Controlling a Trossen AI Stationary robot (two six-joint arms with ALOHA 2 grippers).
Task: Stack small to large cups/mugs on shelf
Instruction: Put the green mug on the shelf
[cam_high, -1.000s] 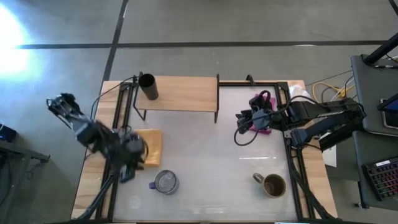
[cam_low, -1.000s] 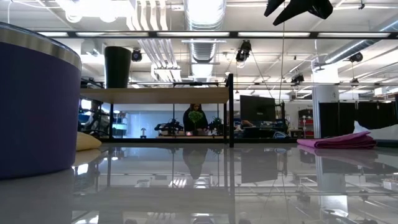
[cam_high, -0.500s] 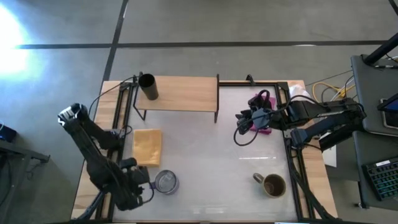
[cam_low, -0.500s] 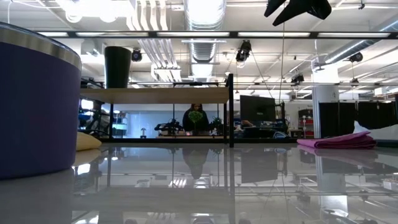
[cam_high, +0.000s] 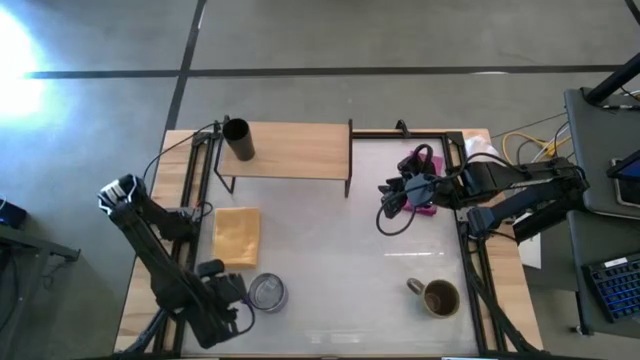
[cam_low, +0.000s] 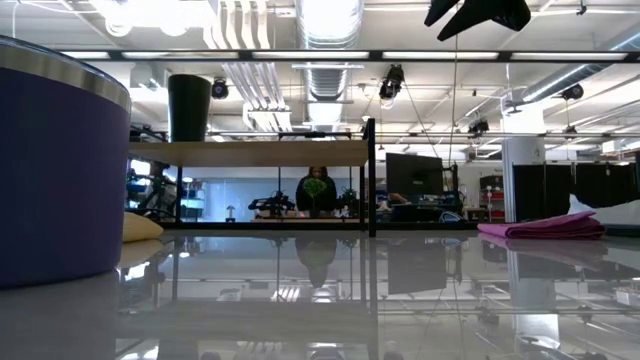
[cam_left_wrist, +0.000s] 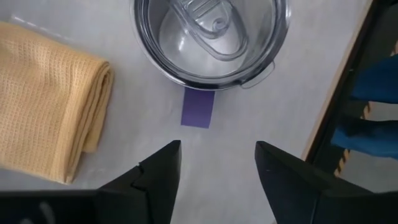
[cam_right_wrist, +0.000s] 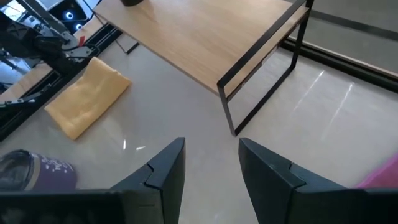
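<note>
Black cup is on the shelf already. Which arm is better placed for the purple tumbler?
Left. Its open hand hovers right beside the purple tumbler with silvery lid; the right hand waits open across the table.

Pretty bright overall. Ceiling lights (cam_low: 330, 18) blow out in the low view, and the bench (cam_low: 400, 300) is glossy enough to mirror the whole room. From above there's a big white glare patch on the floor (cam_high: 20, 80) at the left edge. The purple tumbler (cam_low: 60, 160) sits huge and soft right at the lens.
</note>
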